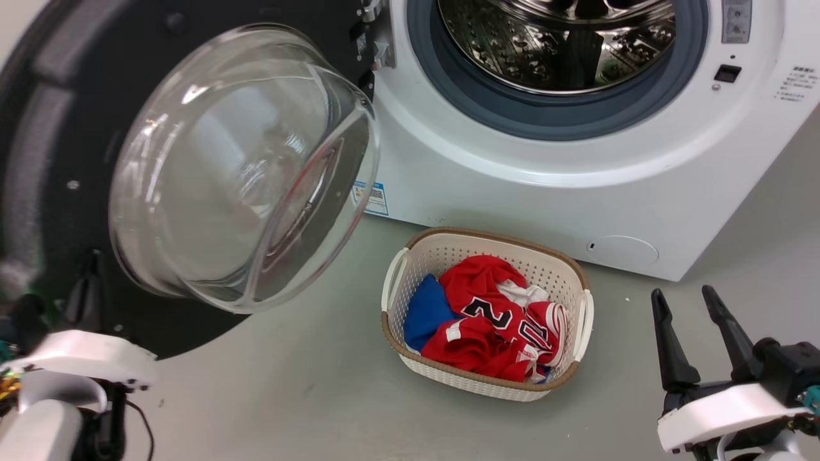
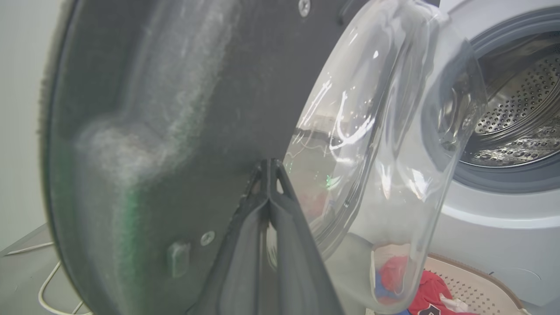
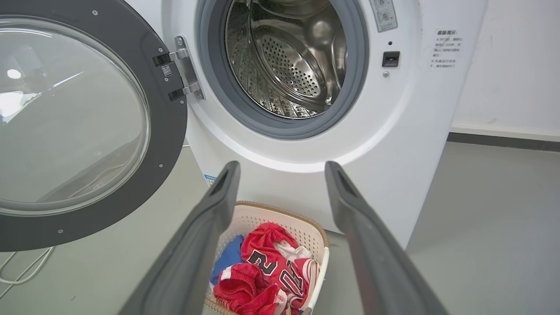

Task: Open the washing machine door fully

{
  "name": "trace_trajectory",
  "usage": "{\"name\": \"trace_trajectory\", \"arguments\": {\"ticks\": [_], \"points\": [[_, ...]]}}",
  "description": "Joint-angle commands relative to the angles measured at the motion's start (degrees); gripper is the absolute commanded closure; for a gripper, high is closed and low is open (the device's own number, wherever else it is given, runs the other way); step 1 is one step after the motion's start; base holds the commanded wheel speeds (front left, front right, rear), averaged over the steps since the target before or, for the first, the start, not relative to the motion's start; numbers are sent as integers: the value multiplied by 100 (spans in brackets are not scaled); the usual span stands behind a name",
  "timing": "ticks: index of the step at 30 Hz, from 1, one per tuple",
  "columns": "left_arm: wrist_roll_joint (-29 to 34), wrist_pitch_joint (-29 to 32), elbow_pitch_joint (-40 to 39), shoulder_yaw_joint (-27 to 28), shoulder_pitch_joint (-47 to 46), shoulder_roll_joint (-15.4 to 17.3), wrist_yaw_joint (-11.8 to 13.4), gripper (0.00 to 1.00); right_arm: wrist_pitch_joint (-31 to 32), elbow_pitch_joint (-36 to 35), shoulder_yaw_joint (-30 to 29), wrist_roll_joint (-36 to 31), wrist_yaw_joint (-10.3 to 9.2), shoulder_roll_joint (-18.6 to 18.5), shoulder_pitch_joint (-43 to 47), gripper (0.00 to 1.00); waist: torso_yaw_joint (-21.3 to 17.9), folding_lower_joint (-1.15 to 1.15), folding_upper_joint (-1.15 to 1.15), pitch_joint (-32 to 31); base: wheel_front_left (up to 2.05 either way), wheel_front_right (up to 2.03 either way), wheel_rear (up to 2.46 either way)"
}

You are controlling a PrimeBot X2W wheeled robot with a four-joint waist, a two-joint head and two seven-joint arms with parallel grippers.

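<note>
The washing machine (image 1: 512,192) (image 3: 393,131) is a white front-loader whose steel drum (image 1: 557,45) (image 3: 288,57) lies exposed. Its door (image 1: 57,128) (image 2: 175,109) (image 3: 168,113) is swung out to the left on its hinge, showing the black inner face and the bulging glass bowl (image 1: 243,166). At the door's lower edge is my left gripper (image 1: 93,272) (image 2: 267,165), shut with nothing in it. Its tips lie close against the black face beside the bowl. My right gripper (image 1: 685,304) (image 3: 282,168) hangs open and empty over the floor, right of the basket and apart from the machine.
A white laundry basket (image 1: 392,288) (image 3: 280,210) (image 2: 472,284) holding red and blue clothes stands on the grey floor in front of the machine. A pale cable (image 3: 17,271) (image 2: 48,284) lies on the floor below the door. A wall runs behind to the right.
</note>
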Motion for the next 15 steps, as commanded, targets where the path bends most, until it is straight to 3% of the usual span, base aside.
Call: {"name": "trace_trajectory", "arguments": {"ticks": [1,9,15], "points": [[54,-13,87,198,-88,64,-54,100,-25,-18,-13,26,-1,-25,-124,0,-78,0,0,87,0,0,0],[219,-15,676,1245,-254,66,-458,100,-67,23,15,51,-1,-108,-239,0,-202,0,0,206,0,0,0],[446,-15,1010,1661,-372,-46,-726,100,-82,68,7,51,-1,-128,-275,0,-229,0,0,197,0,0,0]]}}
